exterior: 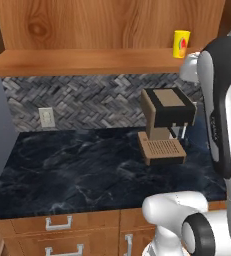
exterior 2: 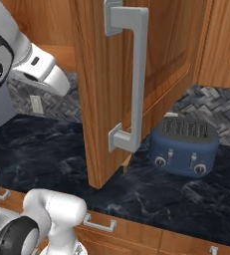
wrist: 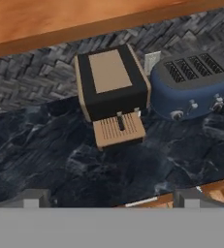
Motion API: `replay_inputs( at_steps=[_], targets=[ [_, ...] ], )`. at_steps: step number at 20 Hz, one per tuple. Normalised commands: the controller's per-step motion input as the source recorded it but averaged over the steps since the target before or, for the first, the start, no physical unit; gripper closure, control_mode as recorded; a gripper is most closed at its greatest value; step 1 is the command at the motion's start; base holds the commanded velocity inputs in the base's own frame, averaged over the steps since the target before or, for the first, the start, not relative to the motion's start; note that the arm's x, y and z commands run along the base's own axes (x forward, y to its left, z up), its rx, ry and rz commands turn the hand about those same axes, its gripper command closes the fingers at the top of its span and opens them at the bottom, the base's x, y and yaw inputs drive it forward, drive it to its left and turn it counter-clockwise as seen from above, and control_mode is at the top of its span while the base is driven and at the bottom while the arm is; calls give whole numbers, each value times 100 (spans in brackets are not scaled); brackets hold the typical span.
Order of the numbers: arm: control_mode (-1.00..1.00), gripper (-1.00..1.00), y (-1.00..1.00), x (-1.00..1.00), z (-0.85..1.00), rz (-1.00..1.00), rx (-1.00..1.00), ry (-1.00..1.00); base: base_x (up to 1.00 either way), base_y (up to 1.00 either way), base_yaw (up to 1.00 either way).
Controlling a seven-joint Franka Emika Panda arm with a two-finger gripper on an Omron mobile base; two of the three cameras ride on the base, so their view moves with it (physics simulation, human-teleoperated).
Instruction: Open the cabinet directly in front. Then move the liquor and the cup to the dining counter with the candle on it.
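Standing open already, the cabinet (exterior 2: 116,74) was done; the cup (exterior: 181,44) waited on its shelf, gripper (wrist: 111,197) spread wide, empty.

I see a black and tan coffee machine (exterior: 165,125) standing on the black marble tabletop (exterior: 77,170), its ridged drip tray facing me. Just beside it sits a dark blue four-slot toaster (wrist: 191,85) with knobs along its front (apart from the coffee machine, not touching). Behind both runs a grey herringbone backsplash (exterior: 87,97), and I can make out a white wall outlet (exterior: 47,118) set into it. Below the tabletop edge are wooden drawers (exterior: 62,225) with short silver handles.
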Motion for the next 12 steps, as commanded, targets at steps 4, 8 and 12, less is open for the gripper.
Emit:
replay_inputs(
  at_steps=[4, 8, 12],
  targets=[
    [-100, -100, 0, 0, 0, 4, 0, -6, 0, 0, 0],
    [-100, -100, 0, 2, 7, 6, 0, -18, 0, 0, 0],
    [-100, -100, 0, 0, 42, 12, -2, -16, 0, 0, 0]
  ],
)
